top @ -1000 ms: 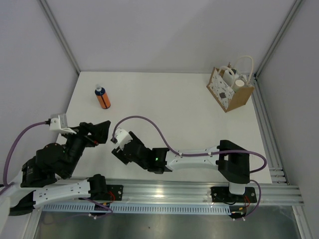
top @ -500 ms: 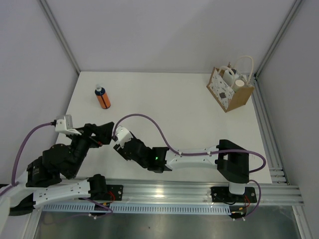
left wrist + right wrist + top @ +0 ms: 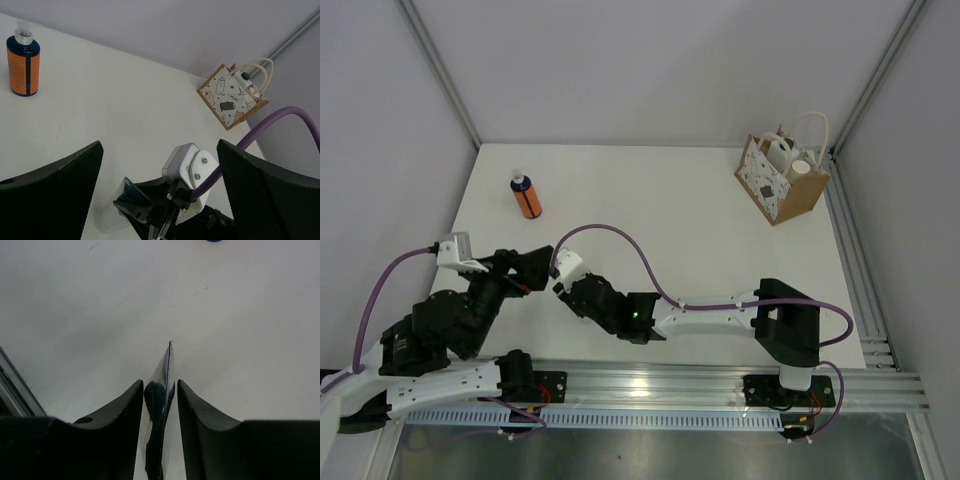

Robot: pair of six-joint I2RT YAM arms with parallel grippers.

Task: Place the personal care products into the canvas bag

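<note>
Orange bottle (image 3: 526,199); tan, white-dotted bag (image 3: 806,194)

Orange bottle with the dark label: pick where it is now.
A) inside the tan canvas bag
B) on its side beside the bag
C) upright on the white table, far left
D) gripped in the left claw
C: the orange bottle with the dark label stands upright on the white table at far left, apart from the tan canvas bag.
</note>
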